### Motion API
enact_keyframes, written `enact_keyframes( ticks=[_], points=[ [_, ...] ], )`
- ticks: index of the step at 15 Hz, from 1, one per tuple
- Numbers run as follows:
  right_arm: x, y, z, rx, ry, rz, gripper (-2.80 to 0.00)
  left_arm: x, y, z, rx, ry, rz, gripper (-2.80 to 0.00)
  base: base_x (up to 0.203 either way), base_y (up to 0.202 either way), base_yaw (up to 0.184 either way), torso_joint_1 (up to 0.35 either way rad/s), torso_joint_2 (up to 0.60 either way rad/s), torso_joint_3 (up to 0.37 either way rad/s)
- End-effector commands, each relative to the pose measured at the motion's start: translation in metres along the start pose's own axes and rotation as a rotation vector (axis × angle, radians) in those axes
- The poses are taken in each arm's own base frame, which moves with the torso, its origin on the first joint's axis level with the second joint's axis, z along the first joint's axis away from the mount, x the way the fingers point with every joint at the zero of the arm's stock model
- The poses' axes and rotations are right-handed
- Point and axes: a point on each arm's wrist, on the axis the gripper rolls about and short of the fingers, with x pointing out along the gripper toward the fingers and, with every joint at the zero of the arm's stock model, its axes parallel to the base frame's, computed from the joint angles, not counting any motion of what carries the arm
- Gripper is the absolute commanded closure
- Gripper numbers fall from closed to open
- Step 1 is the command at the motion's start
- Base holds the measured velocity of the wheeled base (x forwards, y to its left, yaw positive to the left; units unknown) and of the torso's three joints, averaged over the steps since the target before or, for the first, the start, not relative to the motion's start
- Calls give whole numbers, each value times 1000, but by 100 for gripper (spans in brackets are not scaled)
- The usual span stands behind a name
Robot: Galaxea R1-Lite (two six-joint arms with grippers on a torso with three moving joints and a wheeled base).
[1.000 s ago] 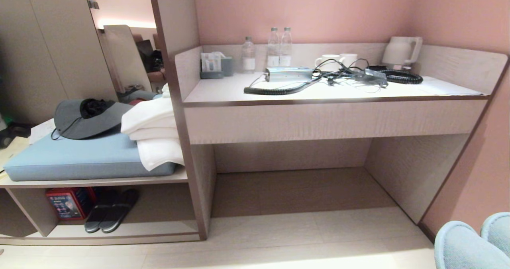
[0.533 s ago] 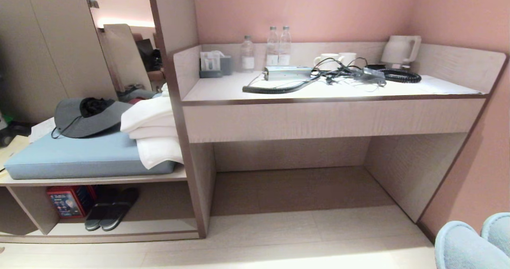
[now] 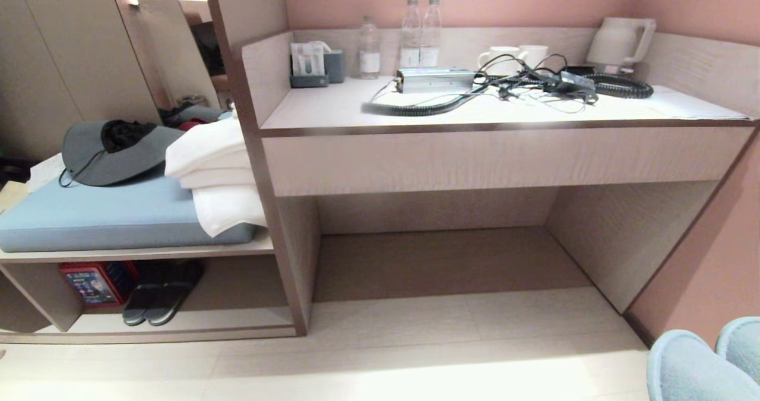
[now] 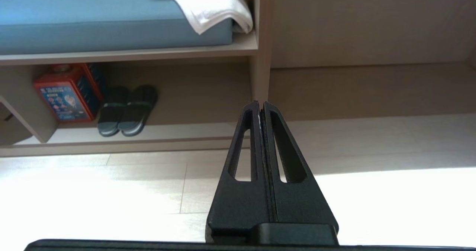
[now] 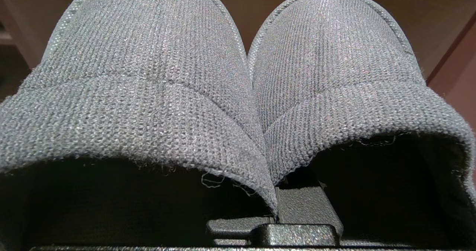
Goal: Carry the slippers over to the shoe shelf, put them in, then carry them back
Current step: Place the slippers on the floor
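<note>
Slippers [image 5: 238, 95]: grey knit, rounded toes

place: hotel room | signs: desk [image 3: 499, 157] with kettle [image 3: 620, 41], water bottles [image 3: 420, 32], cups [image 3: 512, 57]; folded towels [image 3: 217, 175]

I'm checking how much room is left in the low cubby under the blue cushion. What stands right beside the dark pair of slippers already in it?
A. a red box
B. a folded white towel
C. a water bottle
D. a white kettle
A: in the shoe shelf, the red box stands close beside the dark pair, on the side away from the desk.
</note>
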Motion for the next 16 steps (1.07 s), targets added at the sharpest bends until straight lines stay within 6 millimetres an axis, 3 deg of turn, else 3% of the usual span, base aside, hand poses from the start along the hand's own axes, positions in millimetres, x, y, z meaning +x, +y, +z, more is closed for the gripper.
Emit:
enact_keyframes(
  ticks=[1,16],
  points=[
    [0,0,0,-1,0,0,0,0,0,0,-1,0,0,0,0,0,0,-2,-2,-199],
    [0,0,0,-1,0,0,0,0,0,0,0,0,1,0,0,0,0,3,3,-198]
  ],
)
